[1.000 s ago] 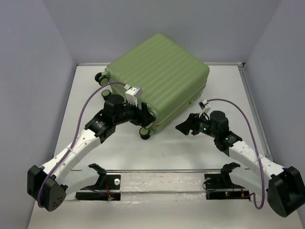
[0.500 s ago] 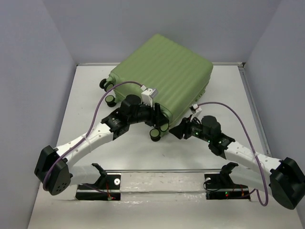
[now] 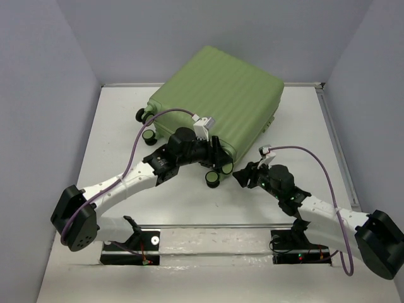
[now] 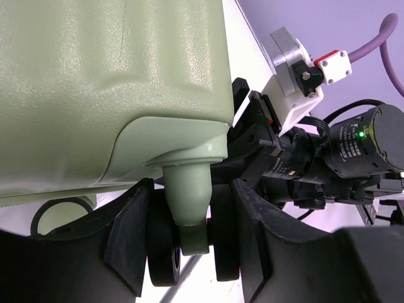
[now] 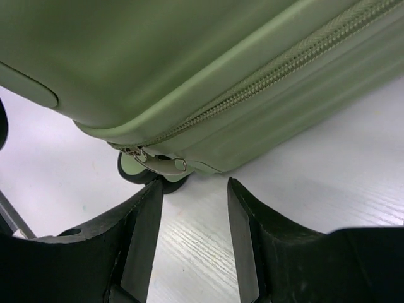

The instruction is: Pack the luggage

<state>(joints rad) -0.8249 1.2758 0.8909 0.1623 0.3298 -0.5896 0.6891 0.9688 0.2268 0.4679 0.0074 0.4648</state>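
From above, we see the luggage (image 3: pixel 221 95) lying closed on the table (image 3: pixel 120 164), toward the far middle and turned at an angle, with one corner pointing at the arms. Two black wheels with green hubs sit at its left corner, and two more wheels (image 3: pixel 212 178) at the near corner. The left gripper (image 3: pixel 213 153) is pressed in at that near corner, just above the wheels. We cannot tell its grip from this view. The right gripper (image 3: pixel 242 177) is low over the table just right of the same corner, close to the shell.

In the left wrist view, the ribbed green luggage (image 4: pixel 95 76) fills the upper left. A green stem drops from its corner to a twin black wheel (image 4: pixel 226 246). The left gripper (image 4: pixel 189 214) is clamped on that wheel, one finger against each outer face. Another hub shows at the lower left.

In the right wrist view, the luggage (image 5: pixel 158 50) crosses the top, its zip (image 5: pixel 284 66) running along the closed seam. The metal pull (image 5: pixel 161 164) hangs at the corner, with a wheel (image 5: pixel 136 172) right behind it. The right gripper (image 5: pixel 192 196) is released, its fingers (image 5: pixel 142 240) apart with only bare table (image 5: pixel 328 164) between them. The pull sits just beyond the fingertips, not touched.
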